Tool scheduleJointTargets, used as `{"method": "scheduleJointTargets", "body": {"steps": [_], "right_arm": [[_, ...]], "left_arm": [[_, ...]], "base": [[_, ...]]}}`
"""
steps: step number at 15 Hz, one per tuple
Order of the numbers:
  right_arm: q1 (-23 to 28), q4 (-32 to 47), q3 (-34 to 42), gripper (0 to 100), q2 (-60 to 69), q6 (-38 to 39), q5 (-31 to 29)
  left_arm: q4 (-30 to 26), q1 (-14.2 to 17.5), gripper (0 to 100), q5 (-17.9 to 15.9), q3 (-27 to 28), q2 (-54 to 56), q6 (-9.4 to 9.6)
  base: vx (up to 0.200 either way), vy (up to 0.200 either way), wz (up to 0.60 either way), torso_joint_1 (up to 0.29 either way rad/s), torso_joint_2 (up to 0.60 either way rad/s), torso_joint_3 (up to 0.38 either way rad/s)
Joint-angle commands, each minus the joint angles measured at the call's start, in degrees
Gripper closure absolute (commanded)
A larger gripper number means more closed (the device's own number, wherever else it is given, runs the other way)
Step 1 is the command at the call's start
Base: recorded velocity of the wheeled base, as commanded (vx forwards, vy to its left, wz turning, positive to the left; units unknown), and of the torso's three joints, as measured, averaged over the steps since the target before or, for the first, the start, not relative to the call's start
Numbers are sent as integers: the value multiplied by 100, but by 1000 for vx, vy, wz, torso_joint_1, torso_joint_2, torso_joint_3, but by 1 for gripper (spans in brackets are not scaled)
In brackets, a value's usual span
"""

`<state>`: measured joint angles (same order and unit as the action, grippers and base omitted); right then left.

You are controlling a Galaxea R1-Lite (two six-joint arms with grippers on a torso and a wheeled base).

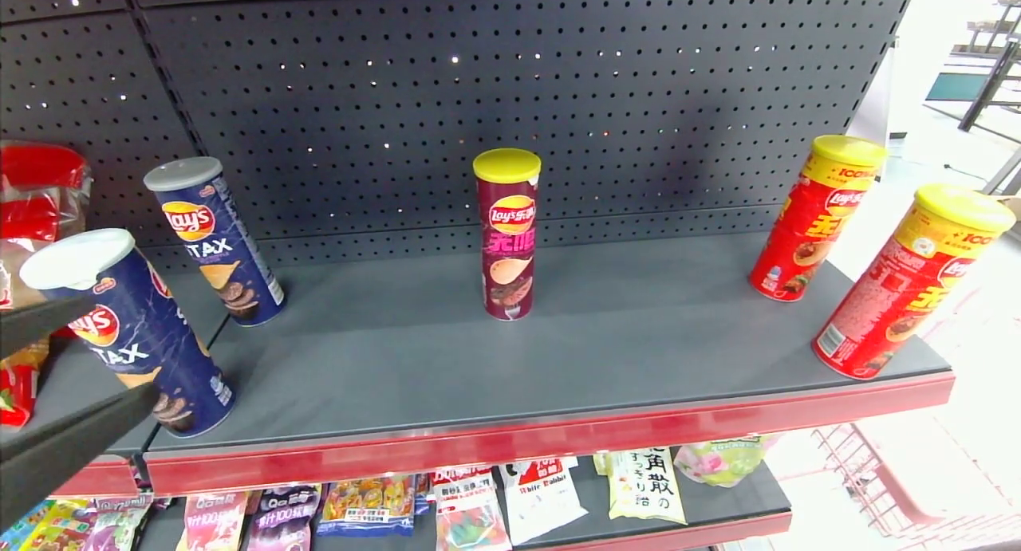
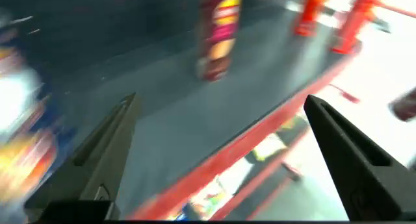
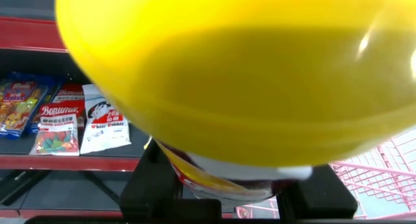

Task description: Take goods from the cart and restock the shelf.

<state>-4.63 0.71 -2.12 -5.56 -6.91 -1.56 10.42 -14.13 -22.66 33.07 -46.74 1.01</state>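
Five chip cans stand on the grey shelf (image 1: 558, 352): two blue ones (image 1: 171, 360) (image 1: 215, 240) at the left, a maroon one (image 1: 509, 232) in the middle, two red ones (image 1: 814, 216) (image 1: 909, 288) at the right. My left gripper (image 1: 124, 348) is open beside the front blue can, both fingers nearer the camera. In the left wrist view its fingers (image 2: 221, 99) are spread with nothing between them, and the maroon can (image 2: 218, 36) stands beyond. My right gripper (image 3: 234, 188) is shut on a yellow-lidded chip can (image 3: 240, 68), below shelf height.
Bagged snacks (image 1: 542, 495) lie on the lower shelf, also in the right wrist view (image 3: 104, 117). Red packets (image 1: 32, 192) fill the neighbouring bay at the left. A pegboard wall backs the shelf. The pink wire cart (image 1: 877, 471) is at the lower right.
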Motion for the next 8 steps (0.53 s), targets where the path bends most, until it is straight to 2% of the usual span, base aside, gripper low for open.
{"method": "scheduleJointTargets", "body": {"steps": [1,5,7,8], "right_arm": [[-3,0,1,100,2,6,-2],[-3,0,10,100,2,23,-2],[-3,0,10,100,2,23,-2],[-3,0,10,100,2,23,-2]], "left_arm": [[672,-1048,0,-283,1008,-2313,119],[680,-1400,0,-265,1869,-3720,136],[759,-1444,0,-28,2177,-4221,294],[759,-1444,0,-28,2177,-4221,294]], "base": [[0,0,0,0,0,0],[0,0,0,0,0,0],[0,0,0,0,0,0],[0,0,0,0,0,0]]}}
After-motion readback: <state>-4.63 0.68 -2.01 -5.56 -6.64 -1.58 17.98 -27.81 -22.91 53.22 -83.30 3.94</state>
